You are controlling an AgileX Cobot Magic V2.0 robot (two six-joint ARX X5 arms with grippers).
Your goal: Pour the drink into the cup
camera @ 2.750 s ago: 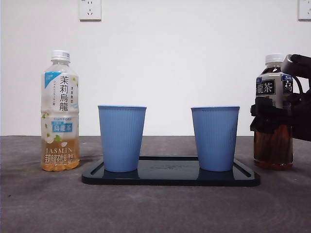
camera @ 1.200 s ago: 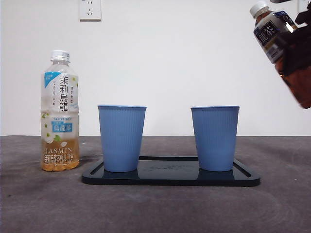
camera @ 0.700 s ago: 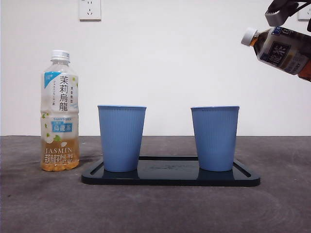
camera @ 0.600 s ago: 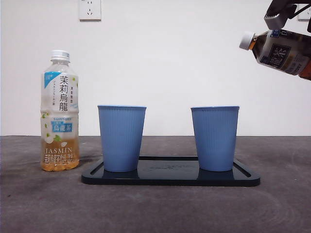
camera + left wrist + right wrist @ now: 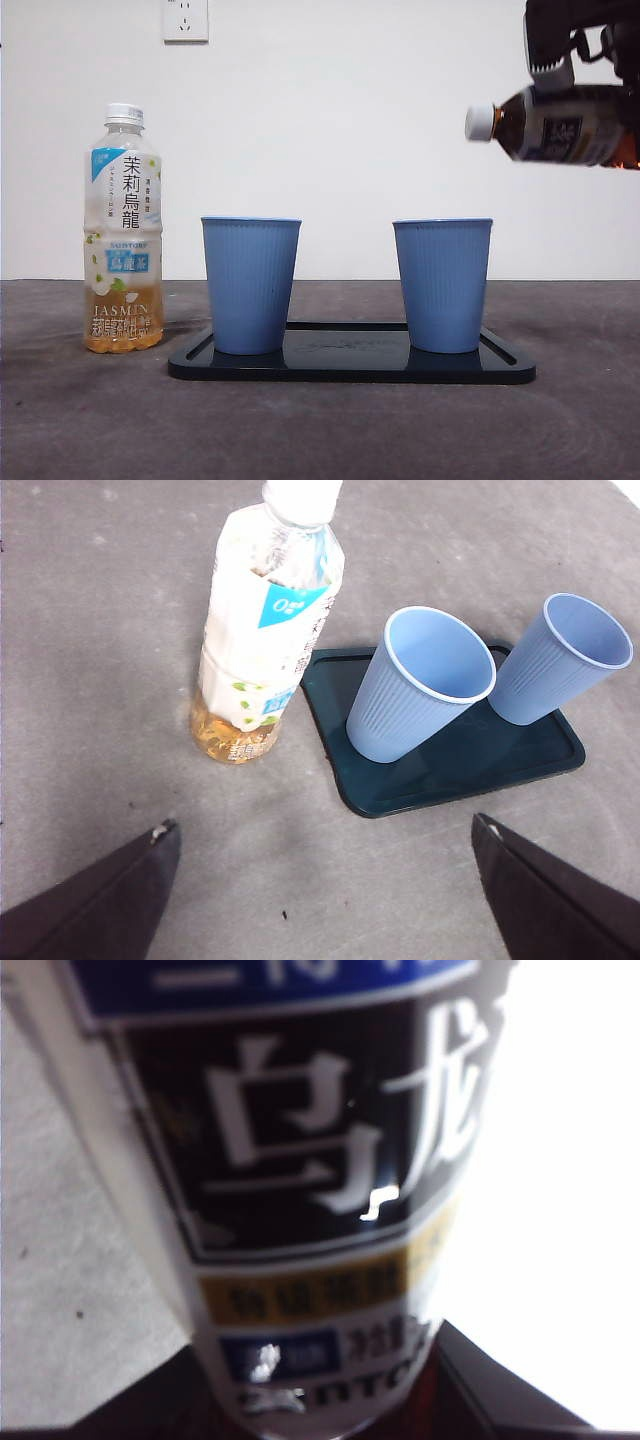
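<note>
The right gripper (image 5: 600, 60) pinches the dark oolong tea bottle with the black label and white cap (image 5: 560, 125), its jaws pressed against the bottle's sides in the right wrist view. Since a moment ago the bottle has swung from a steep tilt to nearly level and moved inward, so its cap now hangs above and just outside the far rim of the right-hand ribbed blue plastic cup (image 5: 442, 285). The cap looks still on, so no tea can flow yet. That cup shares the flat black tray (image 5: 350, 368) with a second blue cup (image 5: 250, 285) on the tray's other half. The pale jasmine oolong bottle (image 5: 123, 230) stands beside the tray's opposite end. The left gripper (image 5: 320, 900) waits near that bottle, jaws spread, holding nothing.
</note>
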